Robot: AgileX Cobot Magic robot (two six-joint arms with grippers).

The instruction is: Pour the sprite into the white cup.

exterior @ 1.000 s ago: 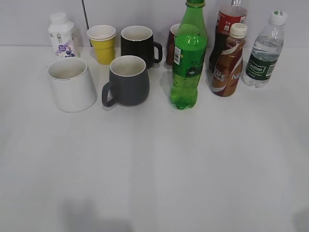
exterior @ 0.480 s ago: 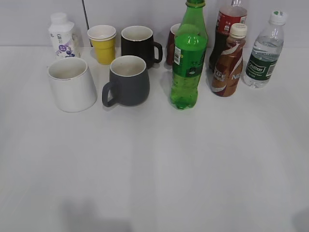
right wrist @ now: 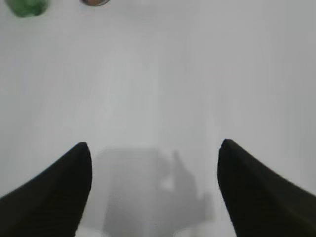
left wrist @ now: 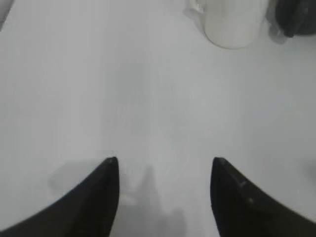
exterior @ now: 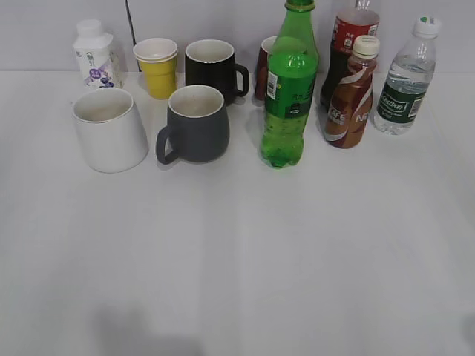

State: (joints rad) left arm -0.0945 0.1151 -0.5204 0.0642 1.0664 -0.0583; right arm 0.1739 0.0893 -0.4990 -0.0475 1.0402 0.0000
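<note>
My left gripper [left wrist: 164, 163] hung with its jaws spread wide and nothing between them, over bare white table [left wrist: 123, 98]. In its wrist view the white cup [left wrist: 232, 22] sat at the top edge, well ahead of the fingertips, with a dark mug's edge just right of it. My right gripper [right wrist: 154, 148] was likewise released, fingers far apart and empty above the table, its shadow falling between them. At the top left corner of that wrist view I could make out only the green base of the sprite [right wrist: 27, 6], and a brownish bottle base beside it.

From the exterior view neither gripper was visible. The sprite [exterior: 289, 89] stood upright near the middle of the back row, cap on. The white cup [exterior: 109, 130] stood upright on the left, well apart from the sprite, with a grey mug [exterior: 194, 124] between them. Behind those were a small white bottle [exterior: 93, 53], a yellow paper cup [exterior: 157, 67] and a black mug [exterior: 214, 68]. Right of the sprite stood a brown coffee bottle [exterior: 352, 96], a red-labelled bottle [exterior: 349, 33] behind it, and a clear water bottle [exterior: 407, 81].
</note>
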